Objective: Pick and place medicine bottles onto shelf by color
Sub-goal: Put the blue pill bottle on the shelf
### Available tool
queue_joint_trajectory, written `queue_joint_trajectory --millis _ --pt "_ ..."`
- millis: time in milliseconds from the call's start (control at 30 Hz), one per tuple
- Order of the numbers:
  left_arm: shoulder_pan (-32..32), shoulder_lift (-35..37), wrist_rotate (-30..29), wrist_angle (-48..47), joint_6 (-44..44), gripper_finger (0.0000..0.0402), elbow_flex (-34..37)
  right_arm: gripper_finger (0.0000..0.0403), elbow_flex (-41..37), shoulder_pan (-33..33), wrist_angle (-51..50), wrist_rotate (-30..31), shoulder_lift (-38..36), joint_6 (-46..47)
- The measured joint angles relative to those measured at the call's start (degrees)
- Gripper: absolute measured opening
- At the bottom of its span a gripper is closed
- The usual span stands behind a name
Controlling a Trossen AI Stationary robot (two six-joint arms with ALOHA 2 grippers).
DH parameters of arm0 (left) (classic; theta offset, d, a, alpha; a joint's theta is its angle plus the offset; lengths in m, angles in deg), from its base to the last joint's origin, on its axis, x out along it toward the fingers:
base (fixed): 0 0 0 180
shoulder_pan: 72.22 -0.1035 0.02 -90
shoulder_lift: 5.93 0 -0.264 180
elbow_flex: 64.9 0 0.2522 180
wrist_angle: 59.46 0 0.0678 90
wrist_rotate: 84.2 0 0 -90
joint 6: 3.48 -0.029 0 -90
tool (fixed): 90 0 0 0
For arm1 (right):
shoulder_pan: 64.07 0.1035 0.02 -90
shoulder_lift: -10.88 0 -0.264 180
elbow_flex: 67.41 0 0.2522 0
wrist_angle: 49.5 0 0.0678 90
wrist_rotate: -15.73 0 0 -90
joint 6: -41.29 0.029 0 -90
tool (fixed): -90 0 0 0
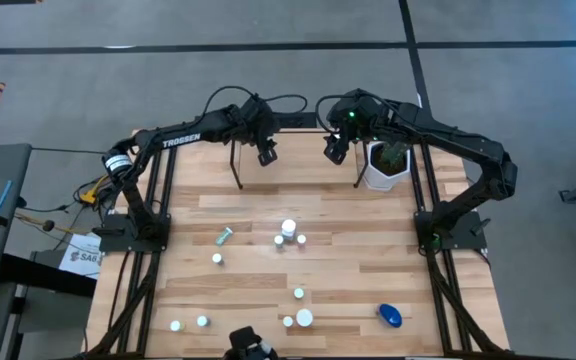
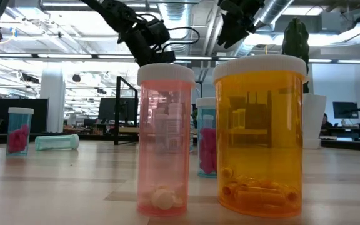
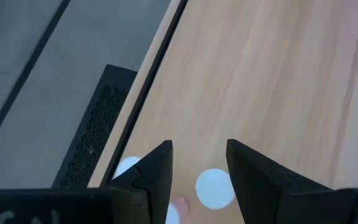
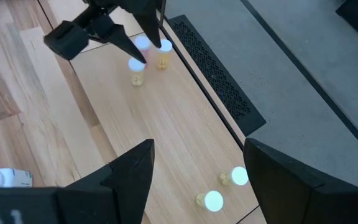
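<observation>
Translucent orange cylindrical bottle (image 2: 260, 134), ribbed white cap, smooth wood table (image 2: 74, 187).

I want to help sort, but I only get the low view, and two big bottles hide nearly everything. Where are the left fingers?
Observer: From above, the left fingers hang over the shelf at the table's far end.
Kid: Are they holding a bottle?
Observer: No. The left wrist view shows them apart, with a white cap below the gap.
Kid: And the right ones?
Observer: The right fingers are wide open and empty, and two white-capped bottles stand on the shelf near them.
</observation>
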Motion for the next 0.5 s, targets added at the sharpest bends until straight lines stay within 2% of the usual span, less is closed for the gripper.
queue_joint_trajectory --millis 233,367,500 --pt "3.41 2.77 -1.92 -9.93 1.38 0.0139 -5.74 0.0270 0.00 0.00 -0.01 0.00 0.00 0.01" --pt "7.48 5.38 -3.20 -13.99 1.56 0.0139 -6.00 0.0270 0.00 0.00 -0.01 0.00 0.00 0.01" --pt "11.91 7.26 -7.31 -19.11 6.07 0.0139 -5.98 0.0270 0.00 0.00 -0.01 0.00 0.00 0.01"
